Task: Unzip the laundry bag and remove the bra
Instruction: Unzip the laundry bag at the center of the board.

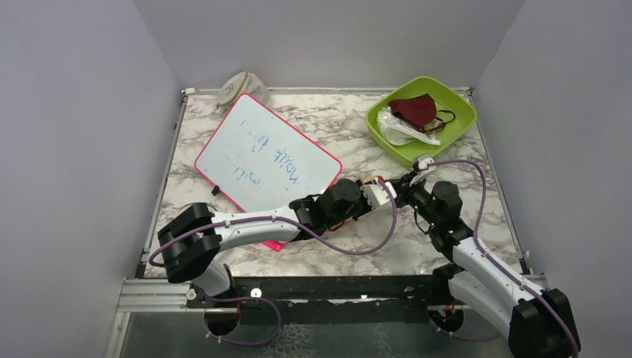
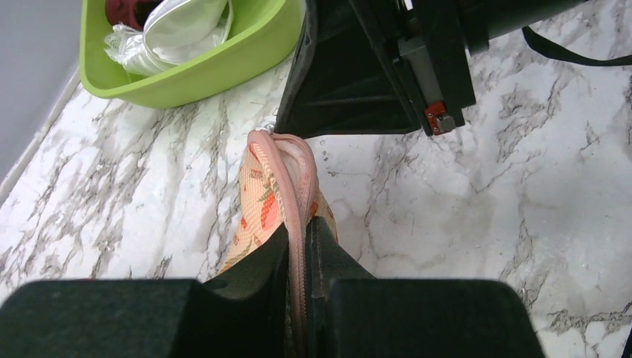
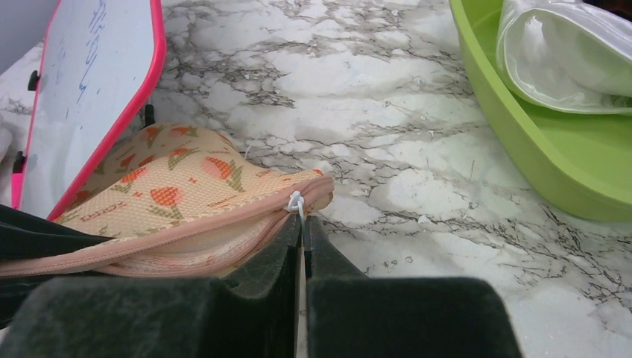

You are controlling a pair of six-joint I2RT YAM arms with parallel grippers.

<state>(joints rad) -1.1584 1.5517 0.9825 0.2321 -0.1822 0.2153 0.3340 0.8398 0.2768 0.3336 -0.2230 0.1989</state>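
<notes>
Laundry bag (image 3: 171,186), peach, orange-printed, left claw (image 2: 302,231) clenched on edging (image 2: 287,179), right claw (image 3: 302,224) seemingly on zip-pull (image 3: 296,201)

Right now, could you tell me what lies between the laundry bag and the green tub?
Bare marble table separates the laundry bag from the green tub, per right wrist view.

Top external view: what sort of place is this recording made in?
Probably a robot test cell, not a home: plain grey panel walls box in a marble-patterned tabletop, with staged props like a pink-framed whiteboard and a lime-green plastic bin.
</notes>
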